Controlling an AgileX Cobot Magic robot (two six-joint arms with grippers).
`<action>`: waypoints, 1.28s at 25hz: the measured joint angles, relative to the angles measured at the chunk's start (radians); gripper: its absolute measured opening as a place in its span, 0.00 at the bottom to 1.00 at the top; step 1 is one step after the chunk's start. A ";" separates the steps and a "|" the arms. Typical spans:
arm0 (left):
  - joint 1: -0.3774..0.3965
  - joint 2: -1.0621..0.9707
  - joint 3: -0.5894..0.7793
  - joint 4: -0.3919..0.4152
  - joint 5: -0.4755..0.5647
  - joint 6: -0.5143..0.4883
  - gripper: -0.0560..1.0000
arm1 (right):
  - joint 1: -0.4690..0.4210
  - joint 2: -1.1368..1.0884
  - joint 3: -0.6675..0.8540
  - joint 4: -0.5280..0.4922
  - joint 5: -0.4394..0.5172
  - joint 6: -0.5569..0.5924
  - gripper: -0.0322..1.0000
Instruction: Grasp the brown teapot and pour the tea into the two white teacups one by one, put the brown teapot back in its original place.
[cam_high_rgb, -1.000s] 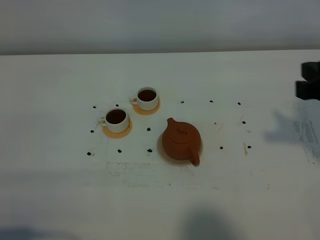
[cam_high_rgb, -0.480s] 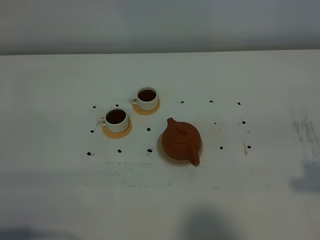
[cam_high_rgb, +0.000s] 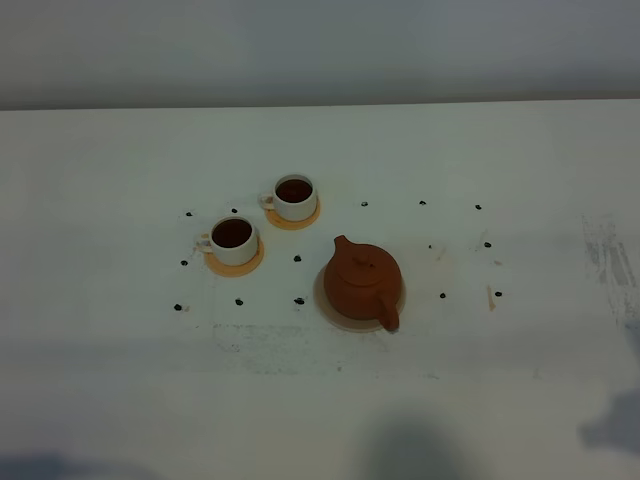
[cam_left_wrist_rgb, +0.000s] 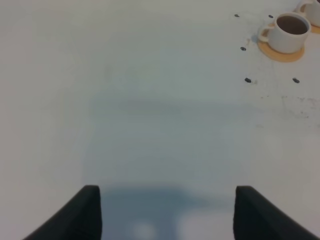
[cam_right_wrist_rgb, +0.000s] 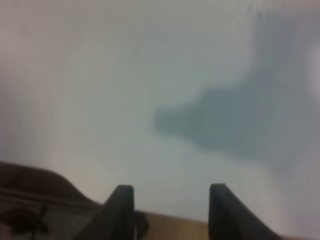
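The brown teapot (cam_high_rgb: 362, 284) sits on its pale coaster (cam_high_rgb: 326, 304) on the white table (cam_high_rgb: 120, 380), just right of the two tea-filled white cups (cam_high_rgb: 233, 240) (cam_high_rgb: 295, 197). The left gripper (cam_left_wrist_rgb: 167, 212) hangs spread and empty, well apart from the nearer cup. The right gripper (cam_right_wrist_rgb: 171, 210), also parted and empty, is over bare table with no teapot in its view.

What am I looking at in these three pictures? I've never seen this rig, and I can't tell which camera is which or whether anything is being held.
It is a two-armed robot at a white table. One picture comes from a camera mounted high above; neither arm shows in it. It shows the brown teapot on a pale round coaster, and two white teacups holding dark tea, each on an orange coaster.

The other two come from cameras on the wrists. The left gripper is open over bare table, with one cup far off. The right gripper is open too; that picture is blurred. Nothing is held.
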 joint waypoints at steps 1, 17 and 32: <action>0.000 0.000 0.000 0.000 0.000 0.000 0.56 | 0.000 0.000 0.011 0.001 0.016 0.005 0.35; 0.000 0.000 0.000 0.000 0.000 -0.001 0.56 | 0.000 -0.042 0.021 0.031 0.033 0.006 0.23; 0.000 0.000 0.000 0.000 0.000 -0.001 0.56 | -0.071 -0.189 0.021 0.046 0.042 -0.130 0.22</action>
